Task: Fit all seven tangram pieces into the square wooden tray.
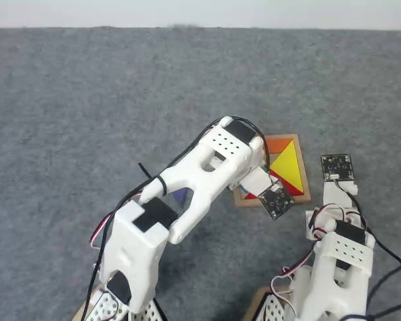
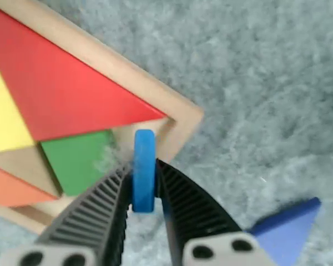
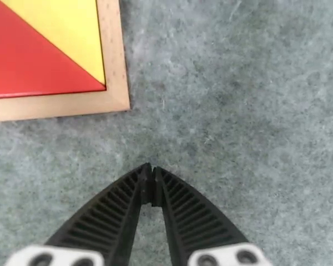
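Left gripper (image 2: 145, 176) is pinching the blue piece (image 2: 144, 148) across its flat faces over the tray (image 2: 181, 113) corner; I'm guessing stiff, light.

Tan tray (image 2: 184, 113); red triangle (image 2: 66, 88), yellow triangle (image 2: 3, 122), green piece (image 2: 72, 158), orange piece (image 2: 11, 188); blue piece (image 2: 144, 166); blue triangle (image 2: 286, 230); grey, seemingly speckled carpet (image 2: 255, 66).

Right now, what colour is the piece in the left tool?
Blue. The piece clamped in the left tool shows best in the left wrist view.
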Tool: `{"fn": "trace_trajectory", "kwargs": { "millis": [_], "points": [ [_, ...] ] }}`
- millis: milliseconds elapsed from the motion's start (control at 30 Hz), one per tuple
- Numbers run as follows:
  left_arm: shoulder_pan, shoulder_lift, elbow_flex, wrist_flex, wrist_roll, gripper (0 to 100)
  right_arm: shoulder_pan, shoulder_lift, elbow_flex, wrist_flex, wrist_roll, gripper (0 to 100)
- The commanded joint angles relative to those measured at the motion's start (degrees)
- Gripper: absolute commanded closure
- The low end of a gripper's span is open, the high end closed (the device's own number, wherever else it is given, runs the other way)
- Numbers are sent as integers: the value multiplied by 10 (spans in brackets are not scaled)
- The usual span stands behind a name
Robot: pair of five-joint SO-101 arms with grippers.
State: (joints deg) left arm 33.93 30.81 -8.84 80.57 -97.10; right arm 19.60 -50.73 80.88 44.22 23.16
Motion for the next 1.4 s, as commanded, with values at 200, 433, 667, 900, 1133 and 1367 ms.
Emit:
{"fn": "trace_trajectory", "kwargs": {
  "millis": [200, 433, 667, 900, 1133, 1367],
  "points": [
    [9, 2, -40, -23, 84, 855, -7, -16, -3, -11, 8, 990],
    [7, 2, -50, -30, 91, 852, -7, -16, -3, -11, 8, 990],
    [-5, 8, -94, -30, 107, 852, -7, -16, -3, -11, 8, 990],
    [-4, 3, -95, -31, 117, 852, -7, -16, -3, -11, 8, 990],
    [18, 2, -148, -35, 283, 941, -7, -16, -3, -11, 8, 990],
    [-81, -27, -275, 20, 535, 976, -7, -16, -3, -11, 8, 990]
  ]
}}
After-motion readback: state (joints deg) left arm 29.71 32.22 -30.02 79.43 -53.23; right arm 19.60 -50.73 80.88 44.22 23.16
